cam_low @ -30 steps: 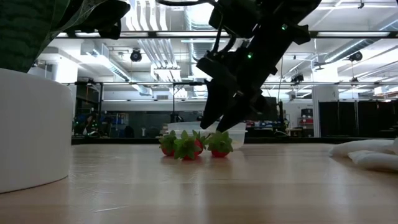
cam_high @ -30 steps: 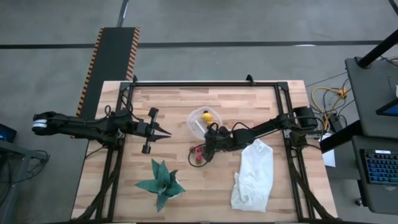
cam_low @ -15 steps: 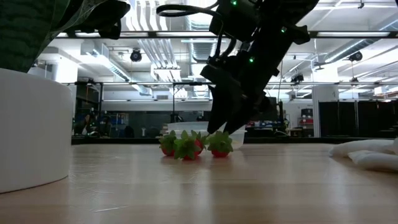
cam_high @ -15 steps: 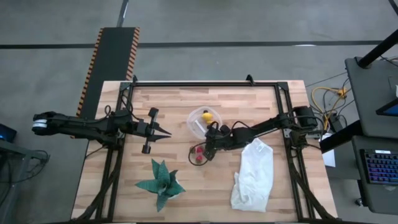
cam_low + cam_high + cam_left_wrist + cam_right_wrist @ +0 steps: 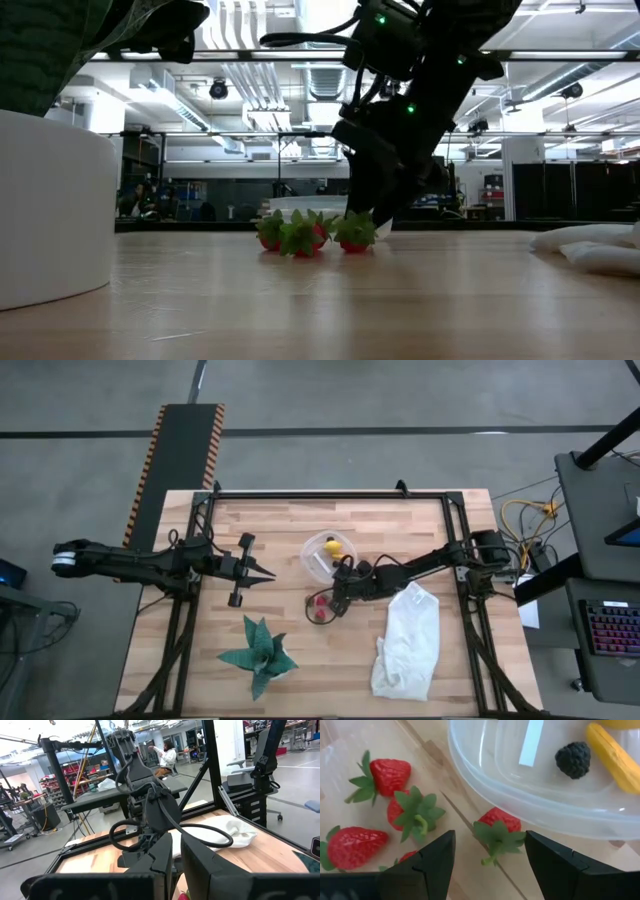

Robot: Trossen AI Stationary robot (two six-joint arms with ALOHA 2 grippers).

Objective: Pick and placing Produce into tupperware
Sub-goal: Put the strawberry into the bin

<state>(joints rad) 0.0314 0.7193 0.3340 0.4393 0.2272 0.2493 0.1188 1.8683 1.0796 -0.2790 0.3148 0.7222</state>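
Observation:
The clear tupperware point(image 5: 328, 553) stands on the table past its middle. In the right wrist view point(image 5: 535, 780) it holds a dark ball point(image 5: 572, 759) and a yellow piece point(image 5: 615, 755) and bears a white mark point(image 5: 532, 742). Several red strawberries point(image 5: 318, 608) lie on the table just near of it. My right gripper point(image 5: 490, 857) is open and low over them point(image 5: 375, 210), its fingers on either side of the strawberry point(image 5: 497, 826) closest to the tub, not touching it. My left gripper point(image 5: 268, 572) is shut and empty at the table's left.
A green spiky plant shape point(image 5: 258, 655) lies near the front left. A white cloth bag point(image 5: 408, 640) lies at the right front, close to my right arm. A white round thing point(image 5: 50, 205) stands close to the low camera.
My right gripper has come down toward the strawberry closest to the tub, staying open. The strawberries and the tub have kept still.

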